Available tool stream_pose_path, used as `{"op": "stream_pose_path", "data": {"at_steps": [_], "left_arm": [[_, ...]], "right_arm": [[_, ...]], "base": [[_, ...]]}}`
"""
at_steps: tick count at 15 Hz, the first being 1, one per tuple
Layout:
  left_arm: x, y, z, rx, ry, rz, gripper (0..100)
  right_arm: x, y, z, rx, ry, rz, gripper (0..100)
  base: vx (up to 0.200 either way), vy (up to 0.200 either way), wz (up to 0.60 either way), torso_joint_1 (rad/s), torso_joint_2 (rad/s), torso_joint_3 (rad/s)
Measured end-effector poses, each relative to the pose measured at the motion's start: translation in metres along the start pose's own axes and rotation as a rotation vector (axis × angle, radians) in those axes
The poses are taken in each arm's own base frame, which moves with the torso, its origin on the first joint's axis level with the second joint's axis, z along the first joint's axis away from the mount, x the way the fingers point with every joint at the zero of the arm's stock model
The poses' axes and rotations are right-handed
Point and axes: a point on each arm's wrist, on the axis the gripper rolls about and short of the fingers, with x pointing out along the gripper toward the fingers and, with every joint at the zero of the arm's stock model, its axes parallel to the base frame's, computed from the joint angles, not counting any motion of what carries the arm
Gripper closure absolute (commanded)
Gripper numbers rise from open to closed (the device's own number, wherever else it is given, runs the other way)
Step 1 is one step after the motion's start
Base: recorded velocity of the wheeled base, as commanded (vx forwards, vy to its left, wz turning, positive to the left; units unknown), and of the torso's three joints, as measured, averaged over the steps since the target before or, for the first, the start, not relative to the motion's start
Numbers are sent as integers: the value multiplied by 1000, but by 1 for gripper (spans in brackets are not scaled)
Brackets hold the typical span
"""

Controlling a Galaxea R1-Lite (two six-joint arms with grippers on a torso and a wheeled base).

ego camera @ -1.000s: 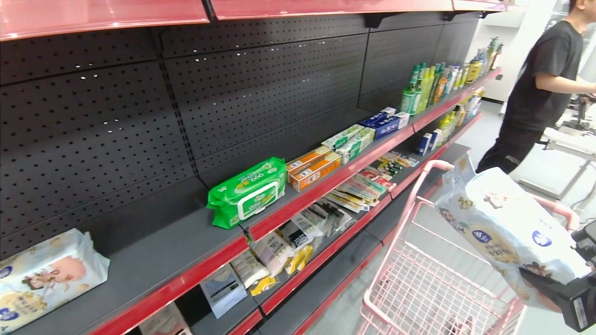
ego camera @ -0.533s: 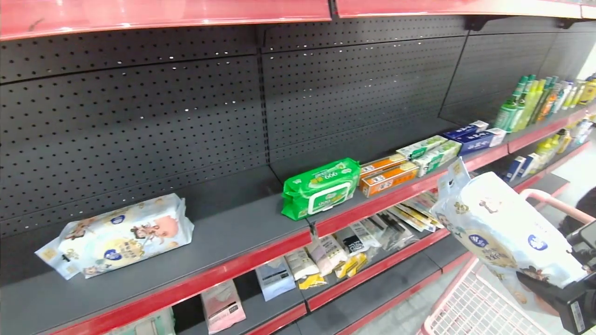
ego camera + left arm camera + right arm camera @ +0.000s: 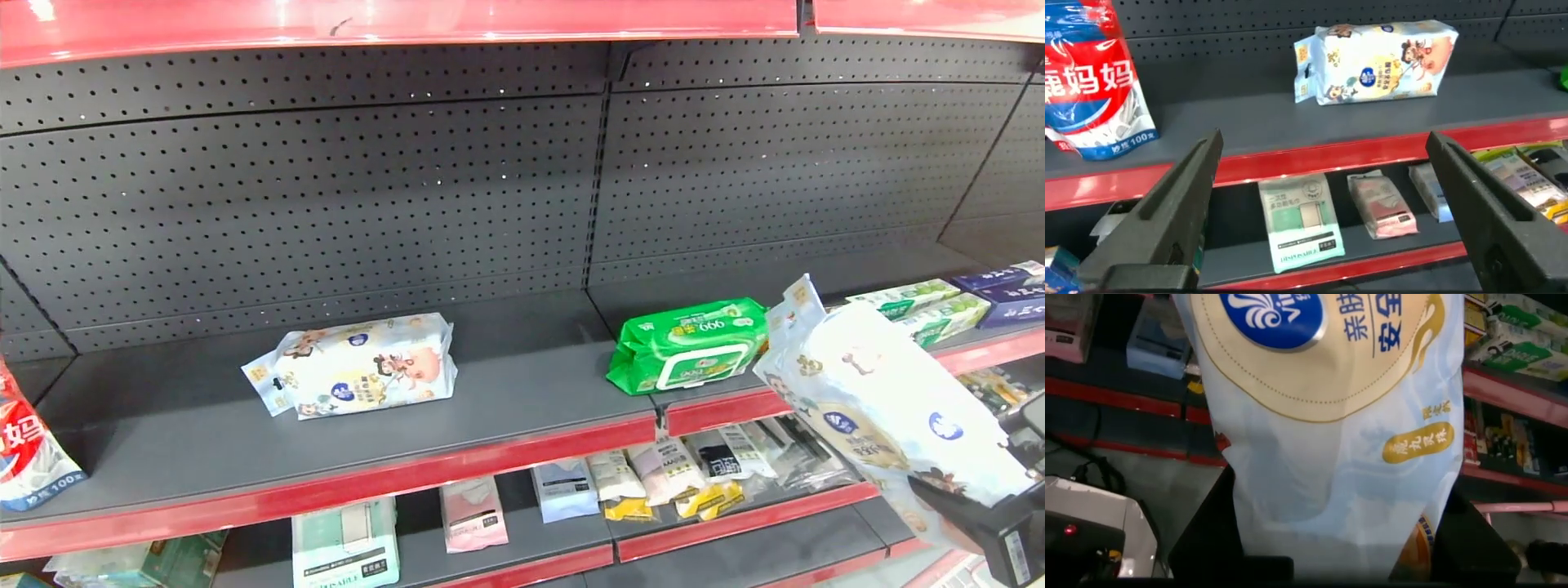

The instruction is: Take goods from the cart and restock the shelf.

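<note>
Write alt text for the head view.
The right gripper holds a white cartoon-print pack in front of a dark shelf. On it a matching pack and a green pack lie flat, apart; small packets lie on the tier below.

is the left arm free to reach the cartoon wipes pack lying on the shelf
Probably yes. The left pincer is open and empty, facing the cartoon wipes pack, with bare shelf in front of it. The red and blue bag stands well aside.

Held pack pale blue with cartoon print, green pack, red-edged grey shelf
</note>
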Motion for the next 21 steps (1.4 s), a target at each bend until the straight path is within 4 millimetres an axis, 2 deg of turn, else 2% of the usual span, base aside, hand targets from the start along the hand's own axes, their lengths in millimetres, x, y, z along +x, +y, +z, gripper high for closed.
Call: {"op": "stream_pose_path", "data": {"at_steps": [12,17,19,21], "left_arm": [[0,0,0,0,-1,0,0],[0,-1,1,43,3,-46,0],[-1,-2,11,47,-15,-73,0],[-1,-2,44,12,-35,-83,0]], "right_arm": [[-19,7,-13,-16,-64,-13,100],[-32,11,-12,-14,-199,80,100],[-36,12,-12,43,-238,128,100],[-38,10,-9,67,-255,111,100]], "base": [[0,0,0,0,0,0],[0,0,0,0,0,0],[0,0,0,0,0,0],[0,0,0,0,0,0]]}}
